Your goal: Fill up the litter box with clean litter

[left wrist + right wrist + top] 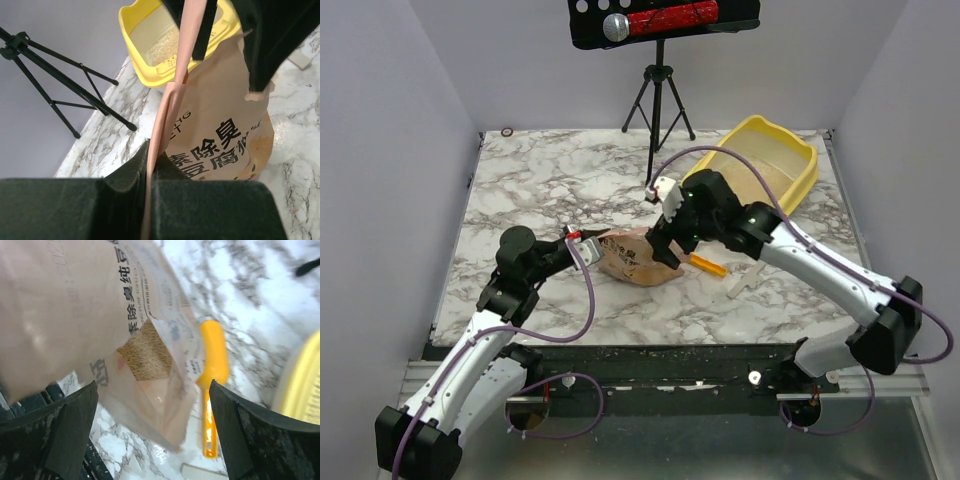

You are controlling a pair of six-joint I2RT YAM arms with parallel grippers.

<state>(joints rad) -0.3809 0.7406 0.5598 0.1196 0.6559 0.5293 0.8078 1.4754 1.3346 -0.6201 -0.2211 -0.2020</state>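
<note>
One yellow litter box (pixel 807 170) sits at the far right corner of the marble table (pixel 540 180). A little clean litter (pixel 162 50) lies inside it. One tan paper bag (pixel 630 258) lies in the middle of the table, and more litter shows through its open mouth. The left gripper (pixel 578 238) pinches the bag's thin edge tight. The right gripper (pixel 153 384) is wide open and holds nothing, with the bag's mouth right in front of it. One orange scoop (pixel 708 264) lies just beside the bag. One black tripod (pixel 658 100) stands at the back.
</note>
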